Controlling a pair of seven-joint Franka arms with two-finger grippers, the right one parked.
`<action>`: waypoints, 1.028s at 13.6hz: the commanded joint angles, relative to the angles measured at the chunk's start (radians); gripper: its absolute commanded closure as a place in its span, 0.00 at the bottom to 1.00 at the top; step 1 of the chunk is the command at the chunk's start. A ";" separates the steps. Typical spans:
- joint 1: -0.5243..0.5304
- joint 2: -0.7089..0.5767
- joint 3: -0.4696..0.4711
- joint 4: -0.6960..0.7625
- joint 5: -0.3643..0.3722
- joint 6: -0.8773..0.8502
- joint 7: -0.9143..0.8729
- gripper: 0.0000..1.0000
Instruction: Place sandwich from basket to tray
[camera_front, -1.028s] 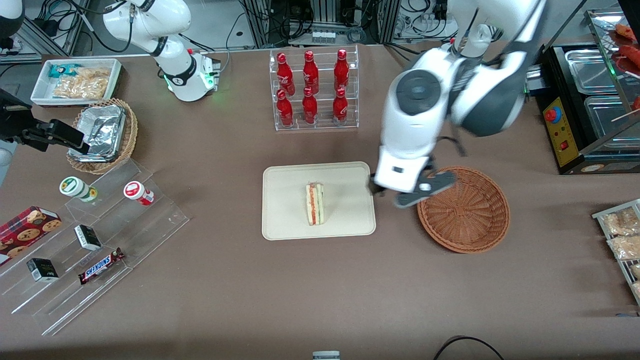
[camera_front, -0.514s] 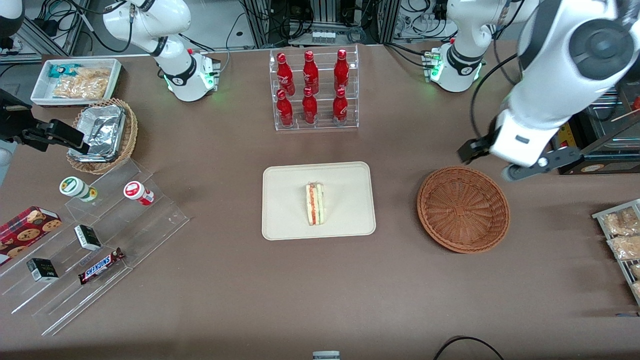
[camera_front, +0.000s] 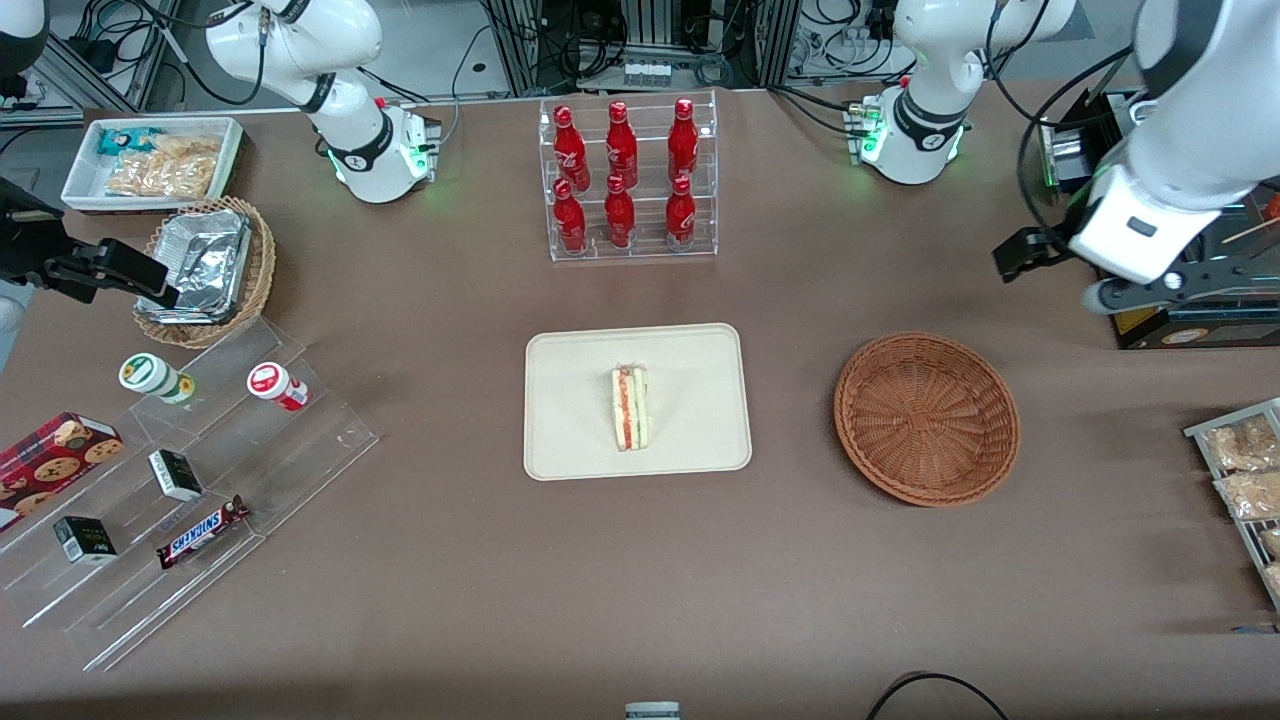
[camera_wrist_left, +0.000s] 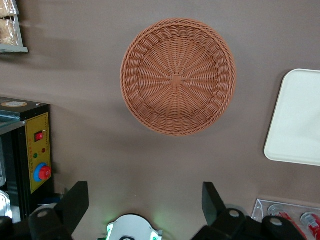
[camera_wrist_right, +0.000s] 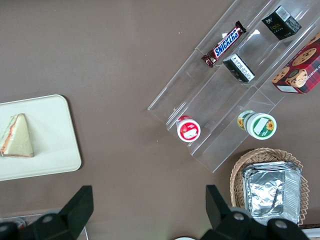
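The sandwich (camera_front: 630, 408) lies on the tray (camera_front: 570, 440), near the tray's middle, its red-orange and green filling edge showing in the front view; the right wrist view shows it as a pale triangular wedge (camera_wrist_right: 17, 136) resting flat on the cream tray (camera_wrist_right: 55, 150). The wicker basket (camera_front: 927, 417) sits on the brown worktop (camera_front: 640, 580) beside the tray, toward the working arm's end, with a strip of bare worktop between the two, and nothing lies in it. The left arm's gripper (camera_front: 1050, 270) hangs high above the worktop, farther from the front camera than the basket and off toward the working arm's end, close to the black control box (camera_front: 1135, 270) with its red button. Its jaws stand wide apart and hold nothing: in the left wrist view the two dark fingers (camera_wrist_left: 75, 202) are spread with the basket (camera_wrist_left: 178, 77) seen between and past them, well apart from both. A corner of the tray (camera_wrist_left: 297, 117) also shows in that view. The clear rack of red bottles (camera_front: 625, 180) stands farther from the front camera than the tray, in line with it.
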 joint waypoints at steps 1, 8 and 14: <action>0.033 -0.029 -0.001 -0.007 -0.033 -0.024 0.075 0.00; -0.084 0.043 0.132 0.112 -0.022 -0.026 0.127 0.00; -0.087 0.052 0.171 0.130 -0.024 -0.032 0.131 0.00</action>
